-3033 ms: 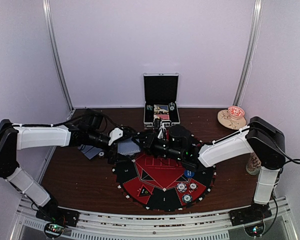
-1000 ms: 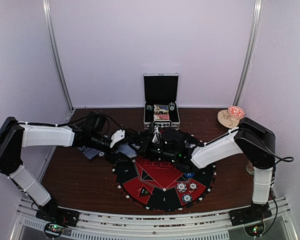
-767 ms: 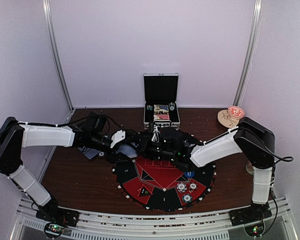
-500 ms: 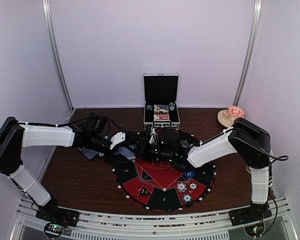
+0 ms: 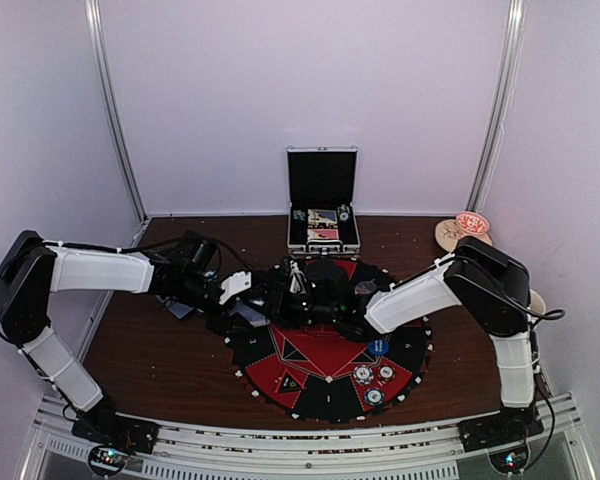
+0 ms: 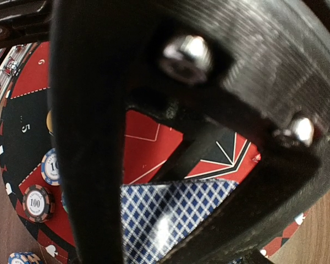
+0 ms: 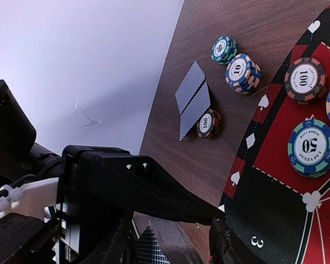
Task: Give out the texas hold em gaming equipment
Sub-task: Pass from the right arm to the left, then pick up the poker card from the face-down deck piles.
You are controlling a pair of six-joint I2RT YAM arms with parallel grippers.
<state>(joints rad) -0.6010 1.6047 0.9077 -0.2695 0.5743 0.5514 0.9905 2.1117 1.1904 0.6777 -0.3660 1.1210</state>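
My left gripper (image 5: 242, 298) is shut on a stack of blue-checked playing cards (image 6: 170, 214) over the left edge of the round red and black mat (image 5: 325, 355). In the left wrist view my left gripper (image 6: 165, 242) shows the cards wedged between its dark fingers. My right gripper (image 5: 280, 293) reaches across from the right and meets the left one. Its jaws stand open in the right wrist view (image 7: 168, 247), with a card corner (image 7: 148, 252) poking up between them. Two cards (image 7: 192, 99) lie face down on the wood beside chip stacks (image 7: 243, 72).
An open metal case (image 5: 323, 215) stands at the back centre of the table. A tan dish (image 5: 463, 232) sits at the back right. Poker chips (image 5: 370, 378) lie on the mat's near right sectors, and more chips (image 6: 50, 166) show in the left wrist view.
The right arm has stretched further left until its gripper meets the left one, and its jaws have gone from shut to open. The left gripper has moved slightly lower with the cards.
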